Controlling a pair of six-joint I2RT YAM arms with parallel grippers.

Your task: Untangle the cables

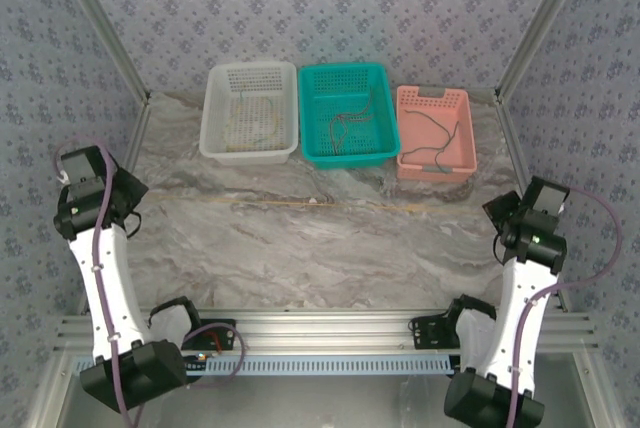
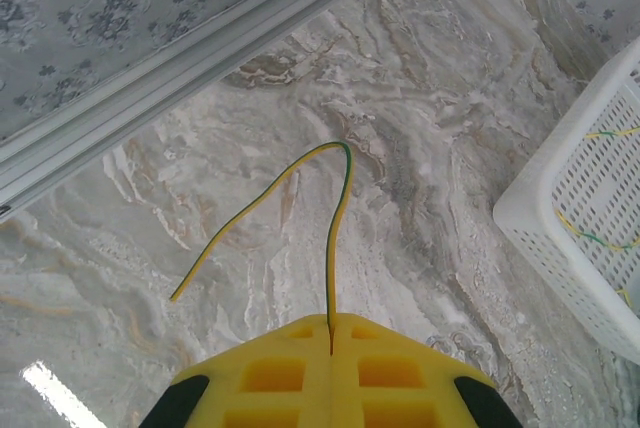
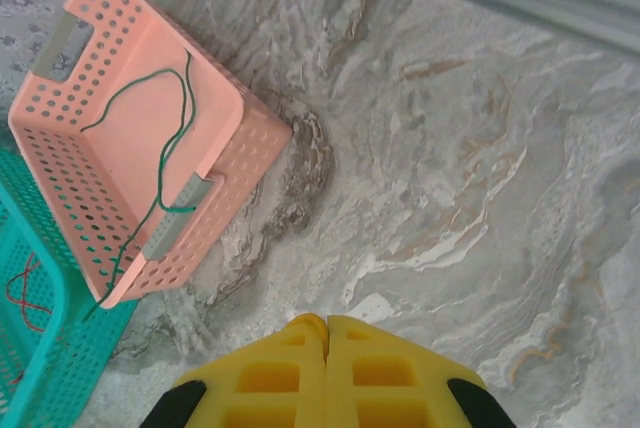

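Left gripper [image 2: 330,326]: you are clamping its fingers on one yellow-green cable [image 2: 334,228]. The cable is rising from the pinch, arching over and hanging to a free end above the table [image 2: 450,98], near its left edge.
Reason for hold: judged, you are gripping it at one end so the rest is held free of the others.
Right gripper [image 3: 326,328]: its fingers are pinching the other end of the yellow-green cable. It is hovering over bare table toward the right edge, near the pink basket [image 3: 262,138] but apart from it.
Baskets: three are standing in a row along the far edge, white basket [image 1: 212,113] left, teal basket [image 1: 345,69] middle, pink right.
Reason for layout: judged, each basket is taking one colour of the cables, so the held one is probably heading for the white basket.
Pink basket contents: one green cable [image 3: 170,163], one end trailing over the rim.
Teal basket contents: one red-orange cable [image 1: 345,128], as far as you can tell.
White basket contents: yellow-green strands [image 2: 590,236]; the count is not readable.
Table centre: one thin yellowish line [image 1: 290,203] is running crosswise in the air, the held cable stretched between the two grippers.
Remaining: judged, you are near the end of sorting.
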